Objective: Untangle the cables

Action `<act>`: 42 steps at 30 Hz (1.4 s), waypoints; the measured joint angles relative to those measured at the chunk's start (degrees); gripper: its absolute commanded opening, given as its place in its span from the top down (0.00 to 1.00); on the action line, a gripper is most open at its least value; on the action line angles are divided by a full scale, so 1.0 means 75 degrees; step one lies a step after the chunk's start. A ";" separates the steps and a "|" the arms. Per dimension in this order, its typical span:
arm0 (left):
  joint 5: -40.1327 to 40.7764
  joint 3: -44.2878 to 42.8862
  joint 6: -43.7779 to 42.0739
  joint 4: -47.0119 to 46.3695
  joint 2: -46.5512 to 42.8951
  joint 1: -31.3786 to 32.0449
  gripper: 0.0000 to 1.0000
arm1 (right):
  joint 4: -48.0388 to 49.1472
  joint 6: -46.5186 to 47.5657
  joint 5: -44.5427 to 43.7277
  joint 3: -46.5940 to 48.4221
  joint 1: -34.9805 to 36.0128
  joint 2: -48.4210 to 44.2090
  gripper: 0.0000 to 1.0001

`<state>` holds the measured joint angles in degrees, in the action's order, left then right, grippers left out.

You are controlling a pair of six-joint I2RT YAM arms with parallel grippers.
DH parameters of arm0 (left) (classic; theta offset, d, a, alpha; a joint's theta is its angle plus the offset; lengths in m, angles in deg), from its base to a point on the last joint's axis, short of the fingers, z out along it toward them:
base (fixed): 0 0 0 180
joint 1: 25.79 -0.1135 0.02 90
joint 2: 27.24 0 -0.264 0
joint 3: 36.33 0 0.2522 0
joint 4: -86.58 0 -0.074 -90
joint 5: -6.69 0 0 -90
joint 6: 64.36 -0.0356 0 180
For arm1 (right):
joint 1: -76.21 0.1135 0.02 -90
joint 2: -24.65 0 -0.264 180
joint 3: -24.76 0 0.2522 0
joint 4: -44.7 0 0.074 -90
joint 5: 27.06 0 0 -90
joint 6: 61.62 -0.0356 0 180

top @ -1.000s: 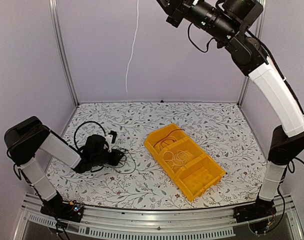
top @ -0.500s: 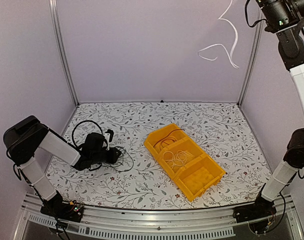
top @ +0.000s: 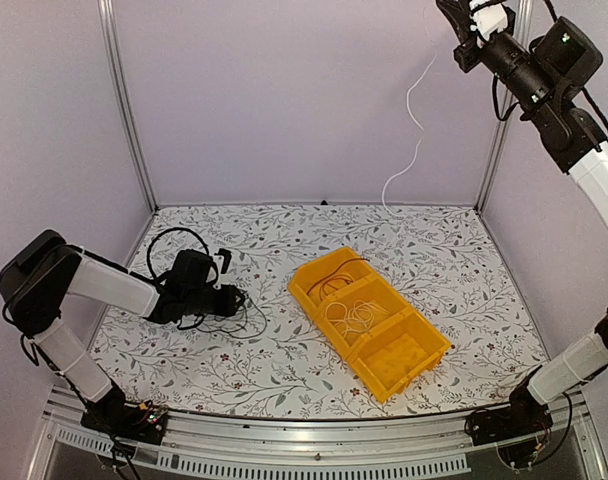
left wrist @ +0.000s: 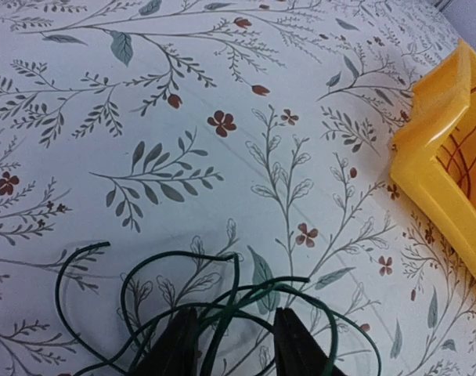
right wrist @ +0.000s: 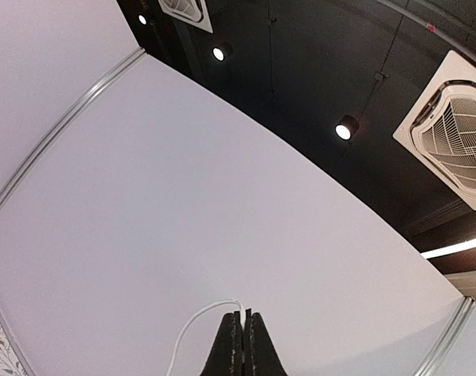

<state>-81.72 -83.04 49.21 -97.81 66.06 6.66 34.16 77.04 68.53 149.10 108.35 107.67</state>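
The right end effector (right wrist: 242, 329) is closed on the thin white cable (top: 414, 110). The cable hangs from high up in a loose wave, and its lower end is near the back of the surface (top: 464, 260). I think it should come down slowly, so the cable does not swing. The left end effector (left wrist: 234, 313) stands open over the dark cable (left wrist: 236, 270), which lies looped beside the yellow bin (top: 399, 355).

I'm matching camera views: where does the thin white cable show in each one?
Top external: thin white cable dangles at upper right.
Left wrist: not in it.
Right wrist: the cable curls at bottom centre, left of the shut right gripper.
Shared landmark: the lilac wall behind it.
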 measured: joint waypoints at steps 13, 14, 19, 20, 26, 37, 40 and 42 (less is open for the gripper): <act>-0.0294 -0.0469 0.0146 0.0554 -0.0134 -0.0003 0.67 | -0.0335 -0.0289 0.0204 -0.0702 -0.0143 -0.0306 1.00; -0.0294 -0.0469 0.0152 0.0568 -0.0134 -0.0003 0.67 | -0.0364 -0.0318 0.0248 -0.0711 -0.0143 -0.0303 1.00; -0.0289 -0.0472 0.0175 0.0659 -0.0134 -0.0003 0.67 | -0.0507 -0.0428 0.0399 -0.0720 -0.0143 -0.0291 1.00; -0.0289 -0.0472 0.0178 0.0688 -0.0134 -0.0003 0.67 | -0.0557 -0.0463 0.0423 -0.0720 -0.0143 -0.0291 1.00; -0.0294 -0.0475 0.0213 0.0743 -0.0119 -0.0003 0.67 | -0.0778 -0.0530 0.0530 -0.0813 -0.0143 -0.0315 1.00; -0.0335 -0.0880 0.0201 0.0877 0.0283 -0.0015 0.67 | -0.1067 -0.0527 0.0606 -0.1134 -0.0143 -0.0615 1.00; -0.0338 -0.0970 0.0201 0.0892 0.0379 -0.0015 0.67 | -0.1064 -0.0533 0.0688 -0.1137 -0.0143 -0.0659 1.00; -0.0350 -0.1017 0.0204 0.0898 0.0443 -0.0017 0.67 | -0.1067 -0.0539 0.0740 -0.1139 -0.0143 -0.0659 1.00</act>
<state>-84.34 -90.66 50.74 -91.08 69.38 6.52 26.16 73.00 74.08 140.56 107.28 102.73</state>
